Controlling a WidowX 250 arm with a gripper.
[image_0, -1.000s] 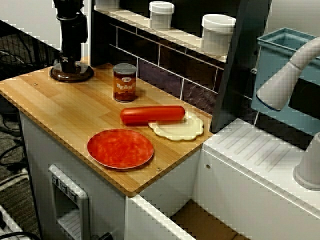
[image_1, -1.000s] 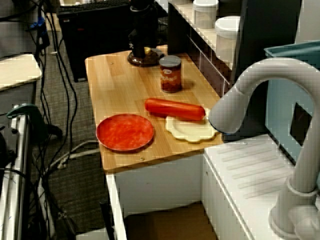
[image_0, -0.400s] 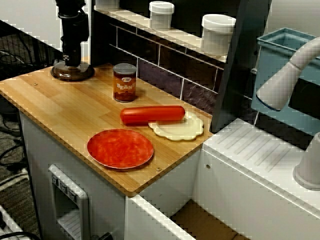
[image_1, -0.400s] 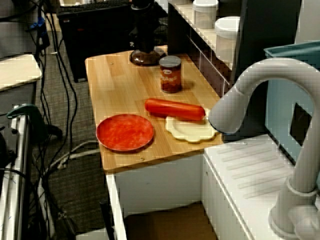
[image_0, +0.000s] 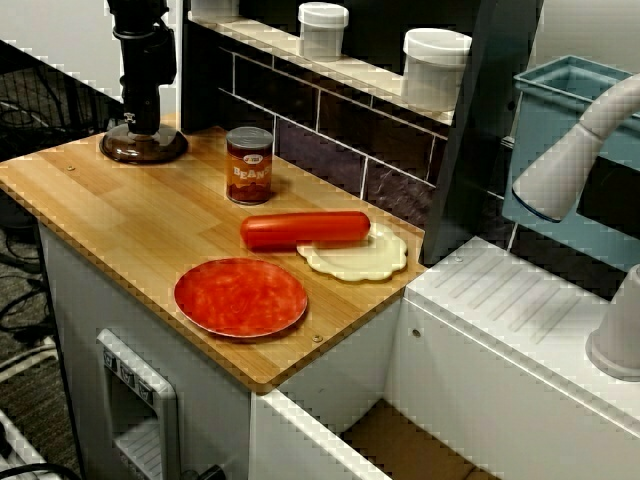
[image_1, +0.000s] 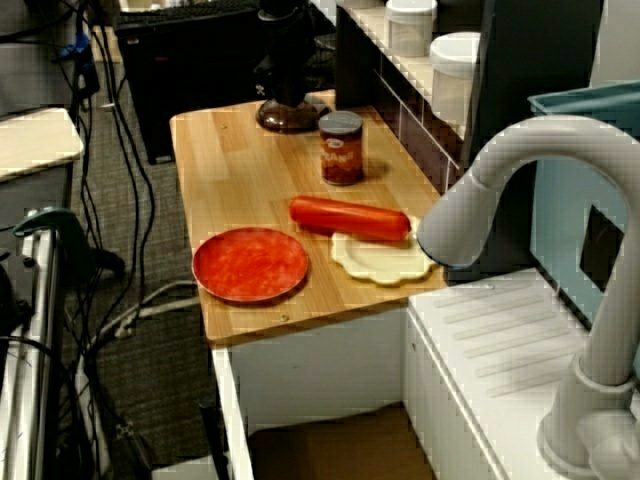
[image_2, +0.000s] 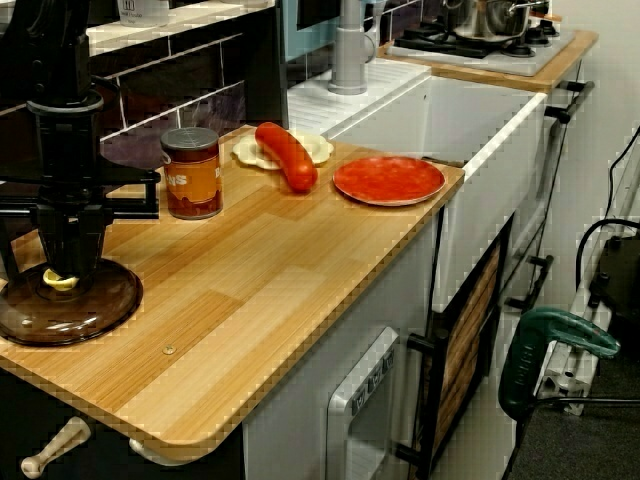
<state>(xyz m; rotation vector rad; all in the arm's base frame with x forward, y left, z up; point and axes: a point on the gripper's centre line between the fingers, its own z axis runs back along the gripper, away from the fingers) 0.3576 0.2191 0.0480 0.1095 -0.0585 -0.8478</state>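
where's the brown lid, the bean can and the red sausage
brown lid (image_2: 100, 300): low view from the counter's end, on its dome right of the knob
bean can (image_0: 249, 172): high view over the counter, on its label
red sausage (image_0: 305, 229): high view over the counter, on its middle

a play kitchen: wooden counter (image_0: 130, 215), tiled back wall (image_0: 330, 125), white sink (image_2: 490, 130) with faucet (image_2: 345, 50), stove (image_2: 470, 52) with a pot (image_2: 495, 15)

Bean can (image_0: 249, 166); red sausage (image_0: 305, 229) partly on cream plate (image_0: 365, 258); red plate (image_0: 240, 297).
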